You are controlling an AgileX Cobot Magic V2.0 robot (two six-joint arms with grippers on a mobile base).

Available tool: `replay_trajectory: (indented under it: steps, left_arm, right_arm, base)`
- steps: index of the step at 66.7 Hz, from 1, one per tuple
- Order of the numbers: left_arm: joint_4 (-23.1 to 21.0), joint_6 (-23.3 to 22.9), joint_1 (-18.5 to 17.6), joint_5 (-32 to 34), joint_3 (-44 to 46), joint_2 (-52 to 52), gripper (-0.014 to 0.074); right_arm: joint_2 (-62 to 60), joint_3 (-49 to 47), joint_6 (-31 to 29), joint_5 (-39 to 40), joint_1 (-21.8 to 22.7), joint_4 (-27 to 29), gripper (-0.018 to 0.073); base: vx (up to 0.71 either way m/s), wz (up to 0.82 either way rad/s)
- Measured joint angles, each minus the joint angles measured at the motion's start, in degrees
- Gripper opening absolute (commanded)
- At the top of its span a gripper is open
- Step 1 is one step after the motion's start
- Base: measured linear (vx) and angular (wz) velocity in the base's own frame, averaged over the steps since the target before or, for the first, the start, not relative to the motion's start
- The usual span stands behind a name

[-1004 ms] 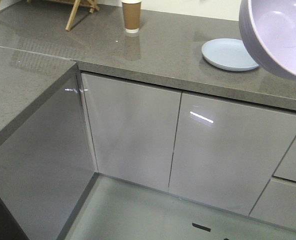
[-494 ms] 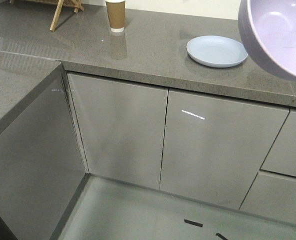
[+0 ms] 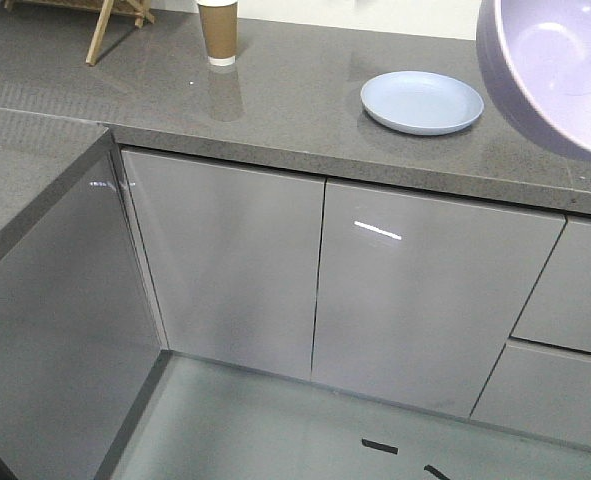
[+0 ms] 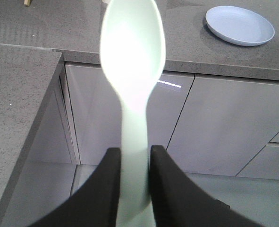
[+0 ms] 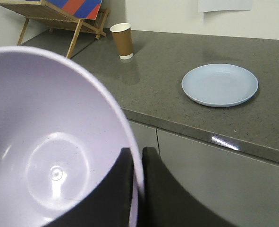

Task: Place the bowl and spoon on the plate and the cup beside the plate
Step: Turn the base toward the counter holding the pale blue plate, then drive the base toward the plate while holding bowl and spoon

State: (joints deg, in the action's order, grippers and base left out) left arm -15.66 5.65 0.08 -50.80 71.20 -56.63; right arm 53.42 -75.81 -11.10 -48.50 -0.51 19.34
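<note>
1. Left gripper [image 4: 132,153]: jaws closed on the spoon [image 4: 132,52] handle. The head stands up ahead of the fingers, in the air.
2. Right gripper [image 5: 137,153]: clamped on the rim of the bowl [image 5: 49,156], one finger inside and one outside. The bowl is tilted, off the counter [image 3: 295,100], and empty.
3. Plate [image 5: 219,85]: ahead and to the right of the right gripper, flat on the counter, bare, well apart from both grippers.
4. Cup [image 5: 122,40]: ahead and to the left of the right gripper, farther back, upright, well apart from the plate.
5. Change over the last second, front view: plate and cup slide left in frame and the cup top is still cut off, while the bowl keeps its spot.
6. Reading: the robot is shifting along the counter with both grips held. The plate sits more squarely ahead and nothing is placed yet. The bowl placement looks next.
</note>
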Motion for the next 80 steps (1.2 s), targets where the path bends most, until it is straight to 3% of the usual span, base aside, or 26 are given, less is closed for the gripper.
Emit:
replay_trajectory:
  steps: [80]
  left_arm:
    - [0.0, 0.0, 0.0, 0.0, 0.0, 0.0, -0.0007]
  right_arm:
    - [0.0, 0.0, 0.0, 0.0, 0.0, 0.0, -0.001]
  base:
    - [0.02, -0.03]
